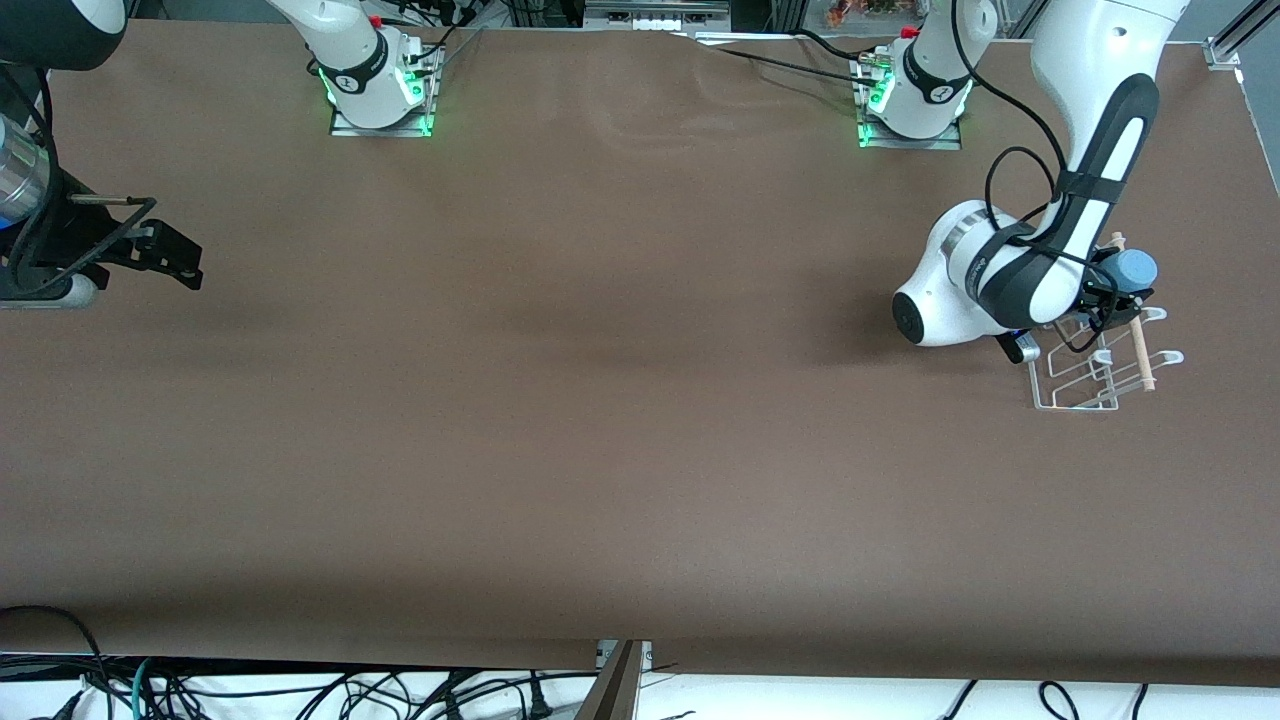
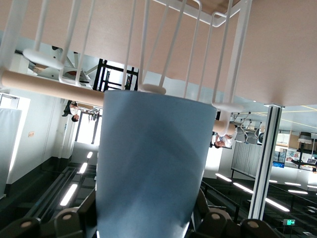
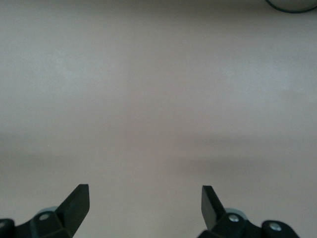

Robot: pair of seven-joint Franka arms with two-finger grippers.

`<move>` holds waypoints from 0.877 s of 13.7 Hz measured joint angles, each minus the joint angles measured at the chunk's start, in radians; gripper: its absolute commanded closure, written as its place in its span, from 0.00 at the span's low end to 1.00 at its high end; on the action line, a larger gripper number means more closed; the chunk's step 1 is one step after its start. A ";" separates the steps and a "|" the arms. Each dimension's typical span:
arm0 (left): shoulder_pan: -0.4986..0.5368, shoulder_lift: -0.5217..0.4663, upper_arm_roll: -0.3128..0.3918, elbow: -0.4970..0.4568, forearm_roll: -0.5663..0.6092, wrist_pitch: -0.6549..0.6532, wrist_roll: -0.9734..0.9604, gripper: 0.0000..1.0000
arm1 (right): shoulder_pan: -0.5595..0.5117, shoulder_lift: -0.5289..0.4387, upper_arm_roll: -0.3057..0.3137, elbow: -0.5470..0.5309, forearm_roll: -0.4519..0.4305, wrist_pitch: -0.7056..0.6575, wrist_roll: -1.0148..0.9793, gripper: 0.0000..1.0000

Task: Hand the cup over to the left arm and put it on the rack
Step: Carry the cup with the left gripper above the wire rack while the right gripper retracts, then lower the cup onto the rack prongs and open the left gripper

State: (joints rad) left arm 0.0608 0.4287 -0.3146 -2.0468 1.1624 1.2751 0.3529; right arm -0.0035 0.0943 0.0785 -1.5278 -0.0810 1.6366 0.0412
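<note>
The light-blue cup [image 1: 1135,268] is held in my left gripper [image 1: 1113,287], upside down over the end of the white wire rack [image 1: 1088,388] that lies farther from the front camera. In the left wrist view the cup [image 2: 148,168] fills the middle, with a dark finger close on each side. Its end meets a white hook of the rack [image 2: 148,49] beside the wooden dowel [image 2: 49,88]. My right gripper [image 1: 185,265] waits open and empty over the right arm's end of the table; its own view shows only bare tabletop between its fingertips [image 3: 145,198].
The rack stands near the table's edge [image 1: 1262,150] at the left arm's end. The arm bases [image 1: 380,90] stand farthest from the front camera. Cables [image 1: 300,690] hang below the table's nearest edge.
</note>
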 measured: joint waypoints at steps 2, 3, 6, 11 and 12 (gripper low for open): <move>0.002 0.014 0.000 -0.009 0.023 0.004 -0.032 1.00 | 0.000 0.001 0.000 0.000 0.000 0.000 0.000 0.00; 0.006 0.019 0.000 -0.018 0.028 0.014 -0.052 1.00 | 0.000 0.002 0.000 0.000 0.000 0.000 0.000 0.00; 0.018 0.036 0.000 -0.038 0.030 0.030 -0.098 1.00 | 0.000 0.003 0.000 0.000 0.000 0.000 -0.001 0.00; 0.025 0.054 0.000 -0.042 0.030 0.047 -0.126 0.33 | 0.000 0.003 0.000 0.000 0.000 0.000 -0.001 0.00; 0.032 0.054 0.000 -0.042 0.030 0.057 -0.127 0.00 | 0.000 0.003 0.001 0.000 0.000 0.000 -0.001 0.00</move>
State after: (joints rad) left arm 0.0928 0.4828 -0.3145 -2.0889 1.1926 1.3326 0.2261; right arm -0.0039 0.0972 0.0790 -1.5278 -0.0810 1.6362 0.0401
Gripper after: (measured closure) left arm 0.251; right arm 0.000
